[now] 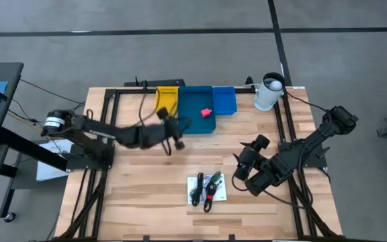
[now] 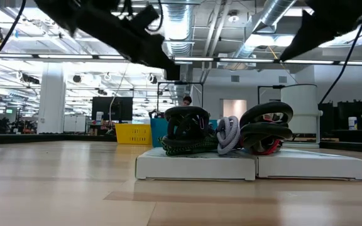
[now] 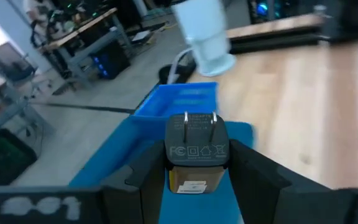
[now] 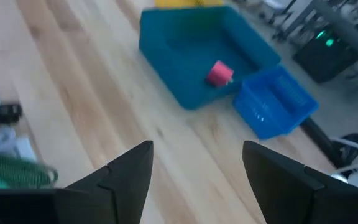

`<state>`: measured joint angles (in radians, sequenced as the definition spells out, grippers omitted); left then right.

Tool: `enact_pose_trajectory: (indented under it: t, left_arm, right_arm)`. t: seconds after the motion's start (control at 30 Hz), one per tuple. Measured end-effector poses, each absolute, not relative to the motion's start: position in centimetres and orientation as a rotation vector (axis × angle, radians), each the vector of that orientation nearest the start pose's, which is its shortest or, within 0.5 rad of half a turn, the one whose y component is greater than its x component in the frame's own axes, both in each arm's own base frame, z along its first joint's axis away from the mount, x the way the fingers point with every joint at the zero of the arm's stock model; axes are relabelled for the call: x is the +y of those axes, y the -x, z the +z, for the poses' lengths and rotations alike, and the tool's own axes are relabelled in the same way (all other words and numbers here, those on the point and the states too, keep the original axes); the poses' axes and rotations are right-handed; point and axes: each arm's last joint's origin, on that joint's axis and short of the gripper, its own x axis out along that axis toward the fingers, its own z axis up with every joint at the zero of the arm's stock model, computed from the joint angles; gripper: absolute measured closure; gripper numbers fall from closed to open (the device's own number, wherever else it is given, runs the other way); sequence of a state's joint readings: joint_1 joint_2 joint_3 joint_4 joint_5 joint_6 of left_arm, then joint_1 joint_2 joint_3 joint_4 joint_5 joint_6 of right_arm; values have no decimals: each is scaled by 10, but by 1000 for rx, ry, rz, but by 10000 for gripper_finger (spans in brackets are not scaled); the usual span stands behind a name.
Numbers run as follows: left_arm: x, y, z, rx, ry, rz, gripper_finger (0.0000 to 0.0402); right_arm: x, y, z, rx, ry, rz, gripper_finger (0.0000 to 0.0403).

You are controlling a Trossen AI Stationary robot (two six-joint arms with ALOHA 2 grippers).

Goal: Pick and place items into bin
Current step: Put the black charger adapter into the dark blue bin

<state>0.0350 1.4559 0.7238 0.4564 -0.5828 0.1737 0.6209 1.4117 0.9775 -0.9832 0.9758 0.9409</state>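
White cards [image 2: 250, 166] on wooden table [image 2: 55, 182]; workshop behind.

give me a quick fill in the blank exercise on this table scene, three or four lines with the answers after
1. The left gripper is shut on a black ____.
2. The pink-red block lies inside the ____ bin.
3. The right gripper has its fingers ____ and holds nothing.
4. The coiled cables rest on white ____ on the table.

Missing words: plug adapter; teal; open; cards
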Motion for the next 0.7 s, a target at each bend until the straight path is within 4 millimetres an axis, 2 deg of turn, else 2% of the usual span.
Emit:
enact_pose_trajectory:
  t: [0.17,0.33,0.47,0.7]
  left_arm:
    - [80,-293,223,279,-102,587,258]
    - [114,-283,224,242,8,575,258]
    - [126,-280,228,191,51,514,258]
    - [128,-280,233,139,34,481,256]
  right_arm:
    - [120,-211,226,633,136,-696,159]
    - [119,-211,212,600,105,-696,159]
    - [119,-211,202,571,68,-690,159]
    - [120,-211,193,540,25,-681,159]
